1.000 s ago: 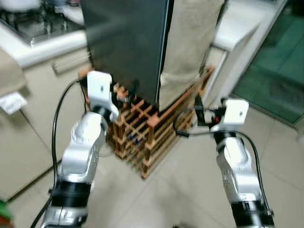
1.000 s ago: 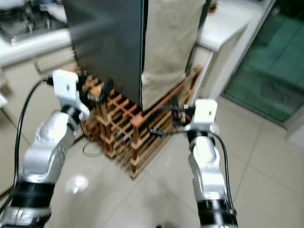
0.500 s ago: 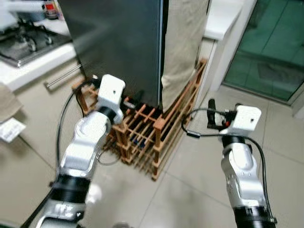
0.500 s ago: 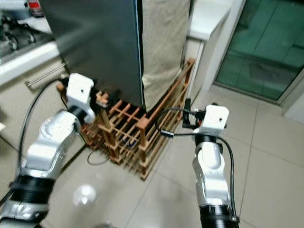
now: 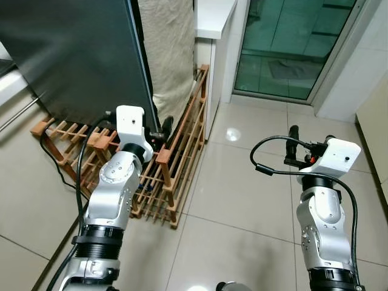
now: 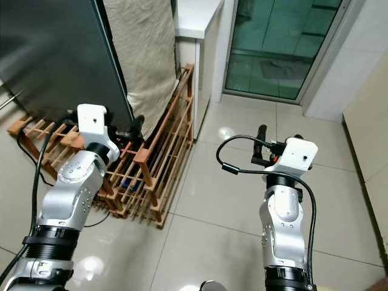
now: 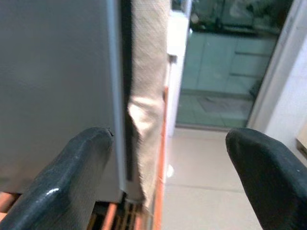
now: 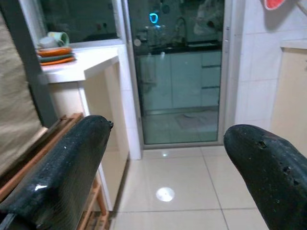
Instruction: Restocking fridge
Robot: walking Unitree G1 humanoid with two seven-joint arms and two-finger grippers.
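The dark grey fridge (image 5: 73, 54) stands at the upper left on a low wooden slatted rack (image 5: 176, 157), its door shut. A beige cloth (image 5: 167, 54) hangs down its side. My left gripper (image 5: 159, 130) is held out at the fridge's lower front corner, just above the rack, open and holding nothing; in the left wrist view its fingers (image 7: 72, 182) frame the fridge's edge (image 7: 112, 86) and the cloth. My right gripper (image 5: 295, 148) is raised over the tiled floor to the right, open and empty, pointing toward a glass door (image 8: 177, 76).
A white counter (image 5: 212, 15) stands behind the rack, with plates (image 8: 55, 52) on it. The glass sliding door (image 5: 291, 42) is at the back right, a white wall (image 5: 357, 66) beside it. A black cable (image 5: 54, 163) runs under the rack. Beige floor tiles (image 5: 242, 206) lie ahead.
The camera has swung right and the blur has cleared: the stove and counter have left the view, and the glass door and floor now show. Both grippers stay open.
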